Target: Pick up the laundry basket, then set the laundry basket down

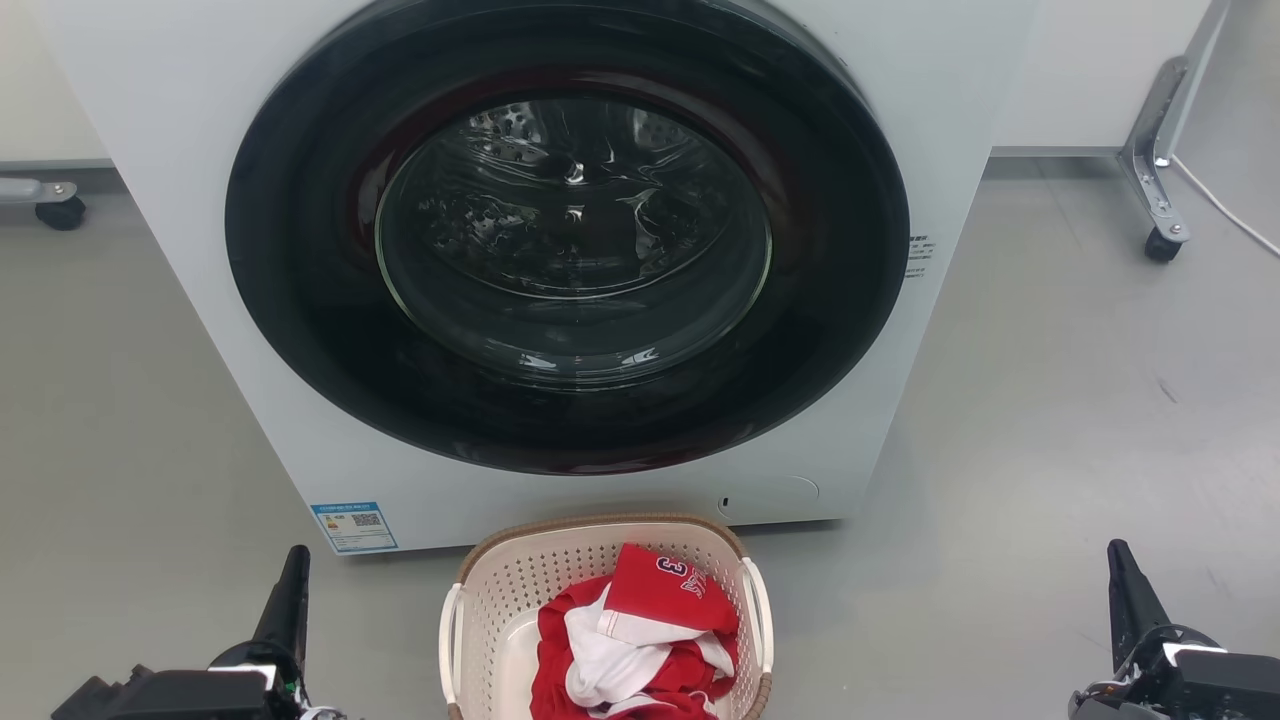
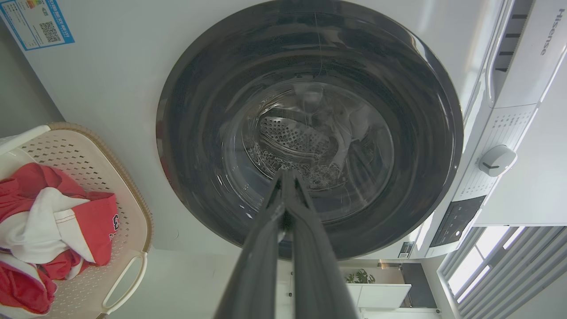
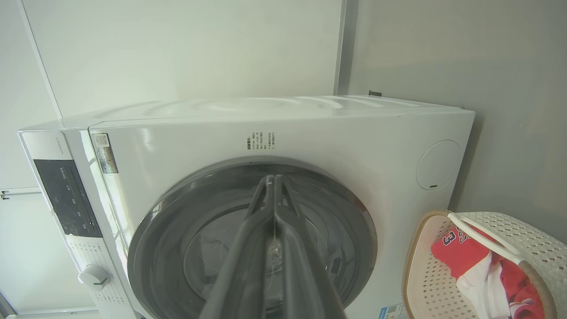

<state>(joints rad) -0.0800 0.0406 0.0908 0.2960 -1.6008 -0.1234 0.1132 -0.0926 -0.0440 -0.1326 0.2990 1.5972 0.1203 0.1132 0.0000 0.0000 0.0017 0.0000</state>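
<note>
The cream perforated laundry basket [image 1: 520, 585] with a brown woven rim and white side handles stands on the floor just in front of the washing machine. Red and white clothes [image 1: 640, 640] lie inside it. The same laundry basket [image 2: 133, 230] sits at the left of the left wrist view, and the laundry basket [image 3: 522, 235] sits at the lower right of the right wrist view. My left gripper [image 1: 293, 560] is left of it, apart from it, fingers shut on nothing. To the basket's right, farther off, my right gripper [image 1: 1117, 555] is likewise shut and empty.
The white washing machine [image 1: 200, 300] with its closed round dark glass door [image 1: 570, 240] stands directly behind the basket. Castor legs stand at the far left [image 1: 60, 210] and far right [image 1: 1160, 240]. Grey floor [image 1: 1050, 450] spreads on both sides.
</note>
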